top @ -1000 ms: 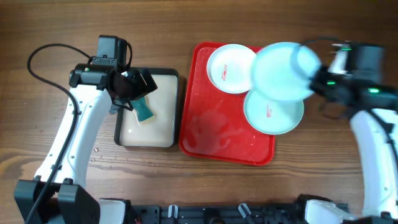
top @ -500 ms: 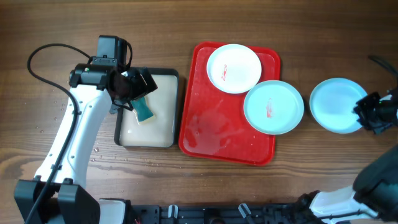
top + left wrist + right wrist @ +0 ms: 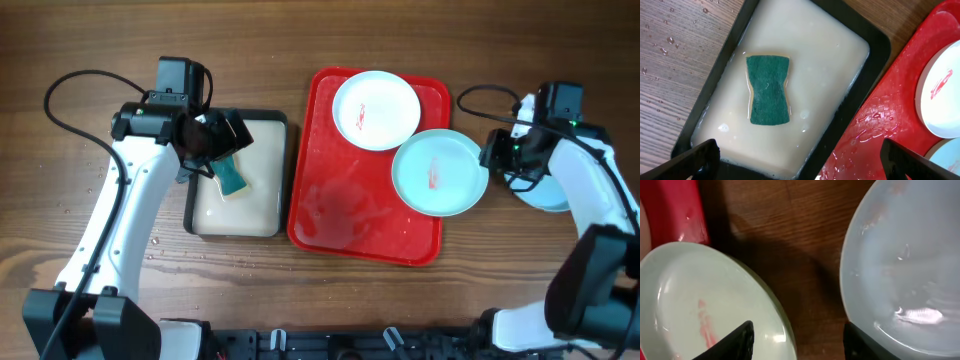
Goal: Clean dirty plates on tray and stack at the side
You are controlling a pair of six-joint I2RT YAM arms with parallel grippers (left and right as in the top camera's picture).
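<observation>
Now that one pale blue plate (image 3: 548, 197) lies on the bench (image 3: 520, 290) just right of the tray (image 3: 340, 215), where a second ago it was being carried above the tray, the right arm (image 3: 590, 180) has swung back. It hovers over the gap between that plate and the second pale blue plate (image 3: 440, 172). Its jaws stand wide and hold nothing; in the right wrist view one of them overlaps the second plate's rim.

That second plate overhangs the tray's right edge and bears a red smear, as does the white plate (image 3: 376, 110) at the tray's far end. Neither has shifted.

The left arm (image 3: 130, 200) stays above the basin (image 3: 196, 226), jaws wide and empty, with the green sponge (image 3: 769, 89) lying in the milky water.

By my judgement one plate is dealt with and two remain, the smeared blue one likely next.
</observation>
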